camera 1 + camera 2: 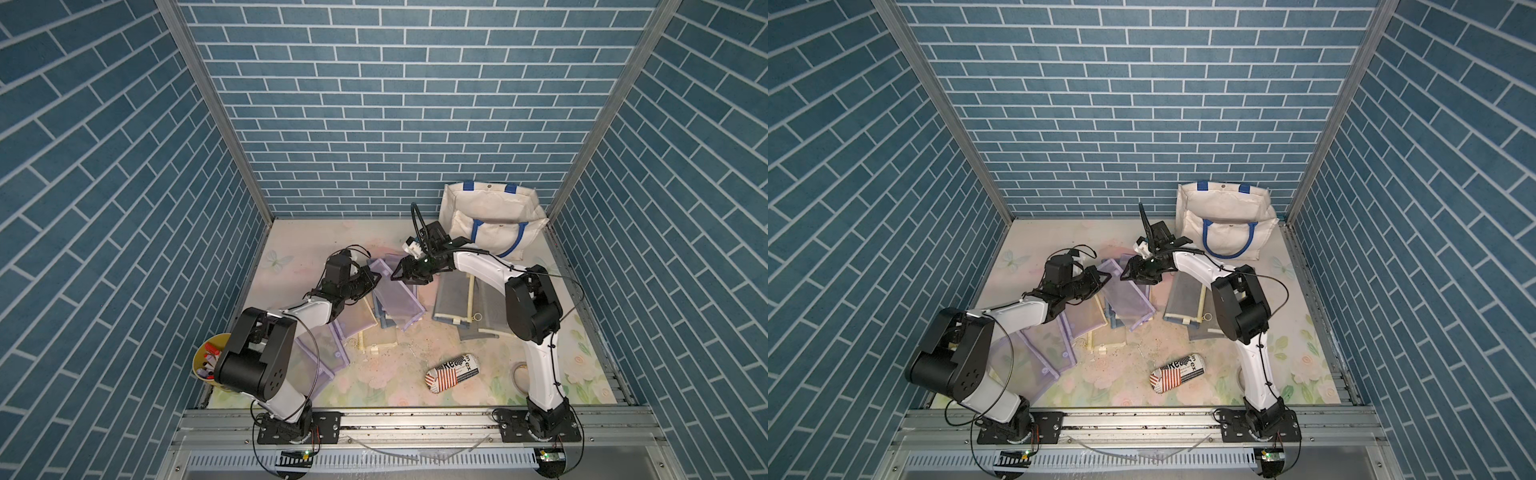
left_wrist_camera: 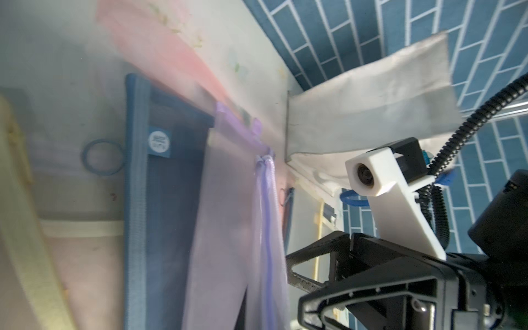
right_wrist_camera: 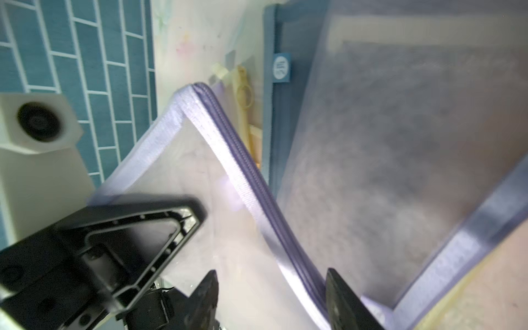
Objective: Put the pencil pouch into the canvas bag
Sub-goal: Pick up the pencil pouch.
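- The bag (image 1: 498, 235) is boxy, soft off-white canvas with blue webbing handles. It stands open by the back wall, on the right side. Its near wall sags, and a handle loop hangs across that wall. A pouch brought in low could snag the rim or the loop and fold the mouth shut.
- The purple pouch (image 1: 397, 301) is a flat rectangle of sheer mesh with woven edging. It lies on a pile of similar pouches mid-table, short of the bag, with one end raised. It is limp, so if lifted by one end it will likely droop and swing.
- The blue pouch (image 2: 168, 228) lies just beneath it and is also mesh. The layers may cling, so it could be dragged up too.
- The left gripper (image 1: 376, 276) is clamped fully and, as far as the right wrist view shows, pinches the raised end's edge. That is a thin bite on slick mesh, and it may slip.
- The right gripper (image 3: 274, 291) has its jaws partly spread astride the zipper edge and holds nothing. It sits very close to the left gripper. A skewed close could knock the pouch free or bump that gripper.
- The zipper (image 3: 243, 160) is a ribbed coil, stiffer than the mesh. It looks like the firmest place to grip.
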Robot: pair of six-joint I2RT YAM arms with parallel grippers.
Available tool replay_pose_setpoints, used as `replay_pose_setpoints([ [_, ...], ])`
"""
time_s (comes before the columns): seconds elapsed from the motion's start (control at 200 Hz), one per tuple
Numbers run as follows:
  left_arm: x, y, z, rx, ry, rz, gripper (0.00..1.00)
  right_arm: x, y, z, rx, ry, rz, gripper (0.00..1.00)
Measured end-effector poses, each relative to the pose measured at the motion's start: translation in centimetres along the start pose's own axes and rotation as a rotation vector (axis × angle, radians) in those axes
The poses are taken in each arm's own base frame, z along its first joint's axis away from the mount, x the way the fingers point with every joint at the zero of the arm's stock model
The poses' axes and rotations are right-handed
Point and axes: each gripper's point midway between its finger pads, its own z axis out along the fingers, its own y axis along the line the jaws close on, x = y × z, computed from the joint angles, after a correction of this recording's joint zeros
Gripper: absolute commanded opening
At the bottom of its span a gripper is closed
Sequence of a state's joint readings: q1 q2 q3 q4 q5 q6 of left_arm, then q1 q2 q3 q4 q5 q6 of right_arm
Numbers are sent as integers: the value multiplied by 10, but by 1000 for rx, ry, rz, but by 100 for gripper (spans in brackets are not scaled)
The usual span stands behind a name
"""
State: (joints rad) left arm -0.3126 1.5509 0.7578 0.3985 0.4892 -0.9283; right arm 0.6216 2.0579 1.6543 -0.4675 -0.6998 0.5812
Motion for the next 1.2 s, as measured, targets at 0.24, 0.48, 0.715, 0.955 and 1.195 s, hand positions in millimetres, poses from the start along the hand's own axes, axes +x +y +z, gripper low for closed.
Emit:
replay_pose_setpoints([
  [0.24,-9,-84,-38,247,2,147,0,1,58,-75,-124,-163,-106,64],
  [0.48,-6,-147,-78,456,18,270,0,8,103,-127,-237,-259,-235,67],
  [0.715,0,-179,-101,577,53,325,0,20,122,-146,-291,-268,-299,67],
  [0.955,8,-201,-116,678,115,333,0,24,124,-147,-308,-255,-338,68],
  [1.195,11,-216,-128,745,143,335,0,35,132,-148,-365,-209,-369,58],
])
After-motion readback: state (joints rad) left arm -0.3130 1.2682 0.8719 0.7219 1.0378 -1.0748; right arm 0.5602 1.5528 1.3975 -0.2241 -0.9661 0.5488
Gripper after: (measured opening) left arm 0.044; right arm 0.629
